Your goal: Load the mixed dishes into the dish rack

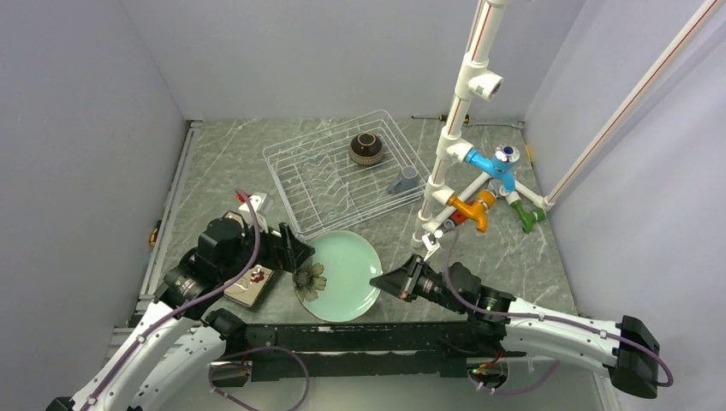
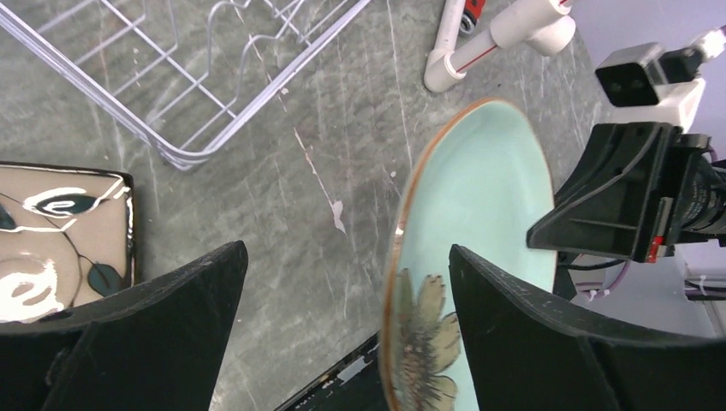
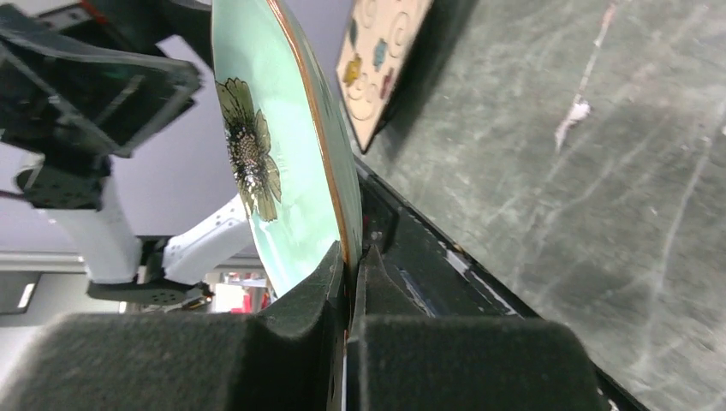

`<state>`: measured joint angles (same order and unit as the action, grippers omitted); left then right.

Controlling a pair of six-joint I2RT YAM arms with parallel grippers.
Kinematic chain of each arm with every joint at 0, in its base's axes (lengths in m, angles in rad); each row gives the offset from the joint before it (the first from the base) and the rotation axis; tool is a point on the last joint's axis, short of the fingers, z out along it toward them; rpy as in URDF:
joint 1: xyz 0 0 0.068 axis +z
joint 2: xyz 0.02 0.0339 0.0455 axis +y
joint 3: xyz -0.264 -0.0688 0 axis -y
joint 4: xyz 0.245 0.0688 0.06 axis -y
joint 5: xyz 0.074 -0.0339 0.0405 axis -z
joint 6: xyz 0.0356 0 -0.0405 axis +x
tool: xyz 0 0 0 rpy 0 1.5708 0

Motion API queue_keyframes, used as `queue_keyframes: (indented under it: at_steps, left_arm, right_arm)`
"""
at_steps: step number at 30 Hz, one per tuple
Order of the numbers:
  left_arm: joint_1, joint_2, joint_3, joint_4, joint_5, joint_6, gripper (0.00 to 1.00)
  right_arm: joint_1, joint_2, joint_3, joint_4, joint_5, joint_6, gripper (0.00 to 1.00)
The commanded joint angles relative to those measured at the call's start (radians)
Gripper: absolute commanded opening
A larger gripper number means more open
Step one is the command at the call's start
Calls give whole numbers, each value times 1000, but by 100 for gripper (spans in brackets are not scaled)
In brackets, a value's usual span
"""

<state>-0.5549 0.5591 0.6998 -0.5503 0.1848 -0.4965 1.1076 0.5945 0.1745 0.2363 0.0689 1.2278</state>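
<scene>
The pale green round plate [image 1: 344, 272] with a flower mark is held up above the table's front edge. My right gripper [image 1: 383, 282] is shut on its right rim; in the right wrist view the fingers [image 3: 300, 342] pinch the plate's [image 3: 274, 128] edge. My left gripper [image 1: 300, 255] is open at its left rim; in the left wrist view [image 2: 347, 257] the plate's [image 2: 479, 197] rim stands between the jaws, untouched. The white wire dish rack [image 1: 300, 163] holds the brown bowl [image 1: 365, 148] and the grey mug [image 1: 404, 180]. The cream floral square plate [image 1: 250, 284] lies under my left arm. The dark teal plate is out of view.
A white pipe stand [image 1: 452, 137] with blue, orange and green fittings rises right of the rack, close behind my right gripper. Grey walls close in the table on three sides. A black rail runs along the table's front edge [image 1: 360, 334].
</scene>
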Motion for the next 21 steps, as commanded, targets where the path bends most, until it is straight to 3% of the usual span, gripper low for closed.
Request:
queue_keyframes:
  at_steps: [1,9,12,21]
  left_arm:
    - [0,-20,-23,54,47,-43,91]
    - [0,-103,-101,190,195,-175,78]
    - [1,-116,-118,223,242,-226,67]
    - [0,-207,-157,217,134,-315,53]
  right_arm:
    - [2,-65,27,269,-8,-20,0]
    - [2,-96,11,277,12,-34,0]
    - [2,-112,5,277,30,-39,0]
    - [1,-149,-2,261,116,-36,0]
